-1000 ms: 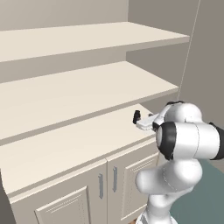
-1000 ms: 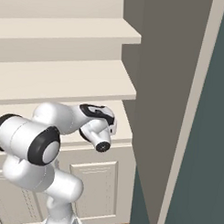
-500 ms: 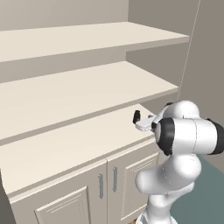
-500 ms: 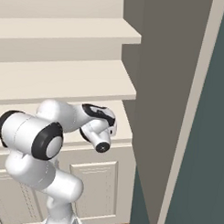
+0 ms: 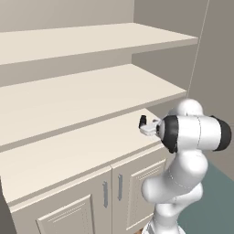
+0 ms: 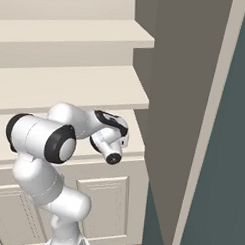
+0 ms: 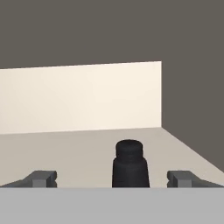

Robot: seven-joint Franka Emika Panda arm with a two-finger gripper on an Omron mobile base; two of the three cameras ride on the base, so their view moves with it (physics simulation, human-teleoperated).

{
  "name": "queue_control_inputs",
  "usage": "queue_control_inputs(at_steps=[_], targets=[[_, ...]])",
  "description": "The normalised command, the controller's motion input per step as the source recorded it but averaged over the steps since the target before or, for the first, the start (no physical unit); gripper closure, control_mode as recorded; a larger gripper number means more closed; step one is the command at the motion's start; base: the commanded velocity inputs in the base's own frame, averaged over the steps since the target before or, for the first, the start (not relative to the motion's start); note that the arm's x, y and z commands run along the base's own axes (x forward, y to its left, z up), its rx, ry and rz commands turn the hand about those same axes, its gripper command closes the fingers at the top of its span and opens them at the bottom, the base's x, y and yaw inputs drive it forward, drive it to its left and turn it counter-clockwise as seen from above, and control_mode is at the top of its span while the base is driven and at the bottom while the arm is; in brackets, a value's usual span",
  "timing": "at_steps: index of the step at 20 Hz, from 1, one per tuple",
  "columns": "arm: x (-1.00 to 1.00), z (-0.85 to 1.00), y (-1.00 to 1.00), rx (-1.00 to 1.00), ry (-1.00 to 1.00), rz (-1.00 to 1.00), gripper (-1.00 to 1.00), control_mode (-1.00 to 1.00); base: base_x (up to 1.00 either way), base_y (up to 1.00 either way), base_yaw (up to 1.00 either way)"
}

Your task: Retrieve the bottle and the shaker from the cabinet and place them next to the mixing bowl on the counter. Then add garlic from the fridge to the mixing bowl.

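The hand view showed the shaker (image 7: 130,164) upright on the cabinet (image 5: 68,155) shelf, between the wide-open tool's (image 7: 113,179) fingertips; from the right base view, the arm hid it.

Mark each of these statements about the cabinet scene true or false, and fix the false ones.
1. The claw is wide open. True.
2. The shaker stands upright between the claw's fingertips, not touching either one. True.
3. The shaker is white. False: it is black, with a narrower top.
4. The cabinet doors below the shelves are open. False: both panelled doors are shut.
5. The arm reaches into the lowest open shelf of the cabinet. True.
6. The shaker lies on its side. False: it stands upright on the shelf.
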Motion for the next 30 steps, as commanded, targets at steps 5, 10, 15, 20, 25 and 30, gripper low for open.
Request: queue_control_inputs(at_steps=[5, 10, 15, 20, 25, 30], targets=[[0.23, -0.1, -0.08, 0.0, 0.01, -0.03, -1.0, -1.0, 0.0, 0.0, 0.0], [0.05, -0.23, -0.01, 0.0, 0.0, -0.03, -1.0, -1.0, 0.0, 0.0, 0.0], [0.1, -0.23, 0.0, 0.0, 0.01, -0.02, -1.0, -1.0, 0.0, 0.0, 0.0], [0.23, -0.03, 0.0, 0.0, 0.0, 0.0, -1.0, -1.0, 0.0, 0.0, 0.0], [0.19, 0.0, 0.0, 0.0, 0.0, 0.0, -1.0, -1.0, 0.0, 0.0, 0.0], [0.16, 0.0, 0.0, 0.0, 0.0, 0.0, -1.0, -1.0, 0.0, 0.0, 0.0]])
